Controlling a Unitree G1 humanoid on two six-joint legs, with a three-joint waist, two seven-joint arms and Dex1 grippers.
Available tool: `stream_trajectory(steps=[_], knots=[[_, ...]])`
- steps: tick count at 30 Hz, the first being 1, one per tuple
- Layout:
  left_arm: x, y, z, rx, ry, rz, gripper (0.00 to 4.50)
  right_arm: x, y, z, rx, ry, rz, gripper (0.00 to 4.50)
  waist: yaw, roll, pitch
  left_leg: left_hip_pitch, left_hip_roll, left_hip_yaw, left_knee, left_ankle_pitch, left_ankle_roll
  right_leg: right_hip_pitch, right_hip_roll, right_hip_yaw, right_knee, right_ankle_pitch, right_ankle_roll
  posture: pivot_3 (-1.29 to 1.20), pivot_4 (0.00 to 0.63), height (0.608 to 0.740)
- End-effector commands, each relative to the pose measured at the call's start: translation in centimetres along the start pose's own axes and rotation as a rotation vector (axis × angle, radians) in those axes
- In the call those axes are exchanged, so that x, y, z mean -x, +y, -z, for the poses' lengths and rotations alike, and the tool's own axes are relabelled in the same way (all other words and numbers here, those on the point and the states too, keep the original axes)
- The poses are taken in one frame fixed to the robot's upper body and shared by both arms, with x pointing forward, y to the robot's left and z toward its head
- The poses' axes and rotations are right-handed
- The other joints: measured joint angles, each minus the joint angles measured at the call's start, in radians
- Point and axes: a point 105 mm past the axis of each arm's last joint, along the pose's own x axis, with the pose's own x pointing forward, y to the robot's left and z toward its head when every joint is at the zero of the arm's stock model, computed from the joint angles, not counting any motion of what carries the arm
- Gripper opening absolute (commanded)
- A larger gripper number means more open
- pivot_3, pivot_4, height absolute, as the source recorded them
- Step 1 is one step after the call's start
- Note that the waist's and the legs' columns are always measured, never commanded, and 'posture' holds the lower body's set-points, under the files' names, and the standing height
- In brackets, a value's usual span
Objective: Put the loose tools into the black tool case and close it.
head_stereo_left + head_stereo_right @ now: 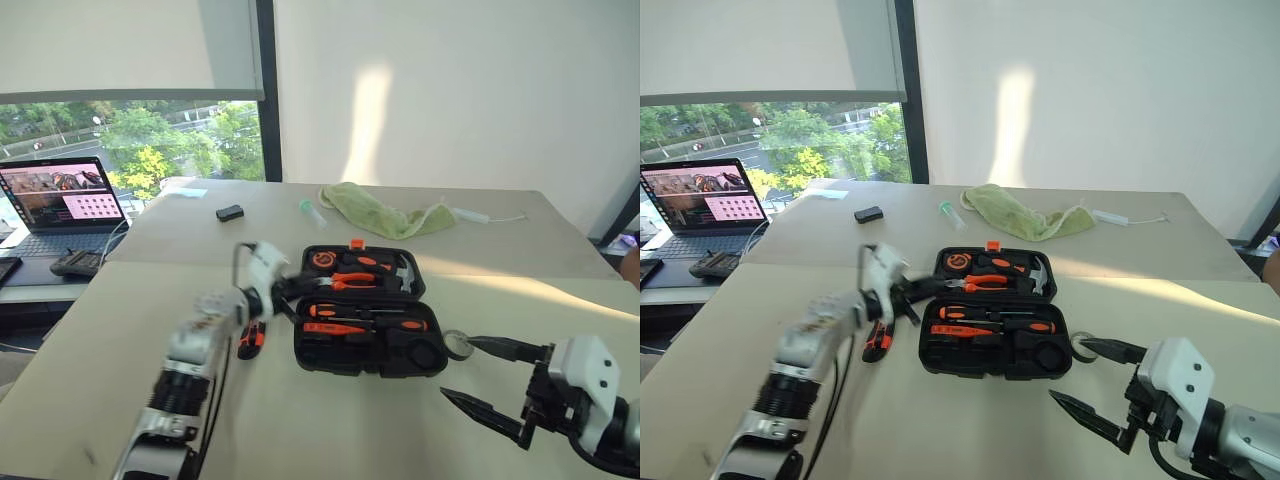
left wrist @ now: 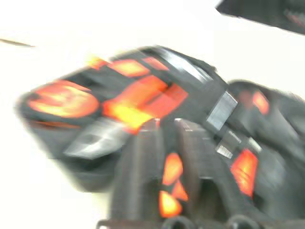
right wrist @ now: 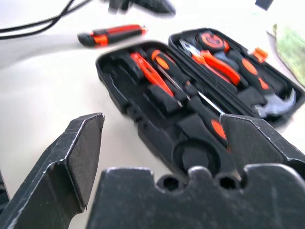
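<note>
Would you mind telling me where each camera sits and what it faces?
Head stereo pair: looks forward and down at the open black tool case on the table; both arms show.
Left wrist: along the left gripper at the case's tools.
Right wrist: between the open right gripper fingers, toward the case.
All views share the case.

My left gripper is motion-blurred, so I cannot read its finger gap. My left wrist view renders the black tool case smeared, contents indistinct. My right gripper is to the right of the case.
</note>
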Motion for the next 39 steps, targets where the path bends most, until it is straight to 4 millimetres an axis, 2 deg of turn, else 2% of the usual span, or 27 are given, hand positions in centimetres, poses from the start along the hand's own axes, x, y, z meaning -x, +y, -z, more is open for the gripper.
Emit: stream_trajectory(steps=[1, 4, 6, 9, 13, 16, 18, 20, 21, 23, 25, 27, 29, 31, 33, 35, 39], knots=[[1.7, 1.0, -0.5, 0.017, 0.049, -0.164, 2.65, -0.3, -0.2, -0.4, 0.02, -0.017, -0.026, 4.5, 0.007, 0.0, 0.0, 0.0, 0.0, 0.0, 0.0, 0.0, 0.001, 0.001, -0.001, 0.0, 0.0, 0.0, 0.0, 0.0, 0.15, 0.74], [3.4, 1.3, 2.2, 0.043, 0.217, -0.302, 3.78, -0.5, -0.4, -0.4, 0.019, -0.021, -0.045, 4.5, 0.009, 0.0, 0.0, 0.0, -0.001, 0.0, 0.0, -0.001, 0.001, 0.002, -0.001, 0.0, -0.001, 0.0, 0.001, 0.0, 0.15, 0.74], [3.7, 0.2, 3.7, 0.112, 0.29, -0.302, 4.41, -0.6, -0.5, -0.4, 0.019, -0.022, -0.054, 4.5, 0.009, -0.001, 0.001, 0.0, -0.001, 0.0, 0.0, -0.001, 0.001, 0.001, -0.001, -0.001, -0.001, 0.0, 0.001, 0.0, 0.15, 0.74], [4.8, -0.5, 7.7, 0.193, 0.503, -0.363, 4.41, -0.6, -0.7, -0.5, 0.025, -0.019, -0.068, 4.5, 0.012, -0.002, 0.001, 0.0, -0.001, 0.0, 0.0, 0.0, 0.0, 0.001, 0.0, -0.001, 0.0, 0.0, 0.001, 0.0, 0.15, 0.74], [5.4, -1.0, 9.7, 0.192, 0.604, -0.395, 4.41, -0.5, -1.1, -0.7, 0.033, -0.014, -0.077, 4.5, 0.008, -0.002, 0.001, 0.001, -0.001, 0.0, 0.0, 0.0, 0.0, 0.001, 0.001, -0.001, 0.0, 0.0, 0.001, 0.0, 0.15, 0.74], [6.1, -0.7, 10.6, 0.182, 0.617, -0.447, 3.6, -0.5, -1.0, -0.8, 0.034, -0.009, -0.083, 4.5, 0.003, -0.001, 0.001, 0.003, -0.001, 0.0, -0.002, 0.0, -0.001, 0.002, 0.001, 0.001, 0.0, 0.0, 0.0, 0.0, 0.15, 0.74], [6.2, -0.5, 10.3, 0.162, 0.575, -0.455, 2.84, -0.4, -0.9, -0.8, 0.031, -0.008, -0.082, 4.5, 0.001, -0.001, 0.001, 0.004, -0.001, 0.0, -0.003, 0.0, -0.002, 0.002, 0.001, 0.002, 0.0, -0.001, -0.001, 0.0, 0.15, 0.74], [5.7, 0.0, 8.9, 0.136, 0.452, -0.443, 2.05, -0.3, -0.8, -0.8, 0.026, -0.007, -0.077, 4.5, 0.003, 0.0, 0.0, 0.004, 0.0, 0.0, -0.003, 0.001, -0.002, 0.002, -0.001, 0.002, 0.0, -0.001, -0.002, 0.0, 0.15, 0.74], [5.2, 0.0, 7.3, 0.108, 0.351, -0.402, 1.71, -0.3, -0.7, -0.8, 0.023, -0.007, -0.072, 4.5, 0.005, 0.0, 0.001, 0.004, 0.0, 0.0, -0.004, 0.0, -0.002, 0.002, -0.003, 0.002, 0.0, -0.001, -0.002, 0.0, 0.15, 0.74], [4.2, -0.8, 4.6, 0.105, 0.201, -0.262, 1.73, -0.3, -0.5, -0.7, 0.017, -0.009, -0.065, 4.5, 0.009, -0.001, 0.001, 0.002, 0.0, -0.001, -0.003, 0.001, -0.003, 0.0, -0.009, 0.002, 0.0, -0.001, -0.003, 0.0, 0.15, 0.74], [2.9, -3.4, 1.1, 0.095, 0.086, 0.044, 1.73, -0.3, -0.3, -0.8, 0.009, -0.018, -0.059, 4.5, 0.015, -0.001, 0.001, -0.001, 0.0, -0.002, -0.003, 0.002, -0.004, -0.002, -0.011, 0.0, 0.0, -0.002, -0.006, 0.0, 0.15, 0.74], [2.5, -6.4, 0.4, 0.022, 0.144, 0.377, 1.73, -0.3, -0.1, -0.7, 0.006, -0.02, -0.052, 4.5, 0.023, -0.002, 0.003, -0.003, -0.001, -0.002, -0.002, 0.002, -0.003, -0.002, -0.012, -0.001, 0.0, -0.004, -0.01, 0.0, 0.15, 0.74], [1.5, -7.1, 1.3, -0.031, 0.239, 0.515, 1.73, -0.2, -0.1, -0.6, 0.004, -0.018, -0.042, 4.5, 0.024, 0.0, 0.002, -0.004, -0.002, -0.002, 0.0, 0.002, -0.003, -0.002, -0.002, -0.005, -0.001, -0.004, -0.011, 0.0, 0.15, 0.74], [0.9, -7.9, 1.8, -0.106, 0.279, 0.619, 1.73, -0.1, 0.0, -0.5, 0.003, -0.016, -0.034, 4.5, 0.019, 0.002, 0.001, 0.0, -0.003, 0.001, 0.0, 0.0, 0.0, 0.002, -0.001, -0.002, -0.001, -0.005, -0.01, 0.0, 0.15, 0.74], [-0.8, -9.0, 3.0, -0.204, 0.328, 0.706, 1.73, 0.1, 0.3, -0.5, 0.0, -0.012, -0.014, 4.5, 0.013, 0.002, 0.001, 0.0, -0.004, 0.003, 0.0, -0.001, 0.003, 0.002, -0.001, 0.0, -0.002, -0.005, -0.009, 0.0, 0.15, 0.74], [-2.1, -9.5, 4.1, -0.29, 0.362, 0.732, 1.73, 0.4, 0.6, -0.6, -0.001, -0.004, 0.003, 4.5, 0.009, 0.0, 0.002, -0.001, -0.004, 0.004, 0.0, -0.001, 0.003, 0.001, 0.0, 0.0, -0.002, -0.003, -0.006, 0.0, 0.15, 0.74], [-2.8, -9.6, 6.0, -0.383, 0.419, 0.752, 1.73, 0.9, 1.2, -0.5, -0.006, 0.017, 0.03, 4.5, 0.006, -0.001, 0.003, -0.003, -0.003, 0.003, 0.0, -0.001, 0.003, -0.002, 0.002, 0.0, -0.002, -0.001, -0.001, 0.0, 0.15, 0.74]])
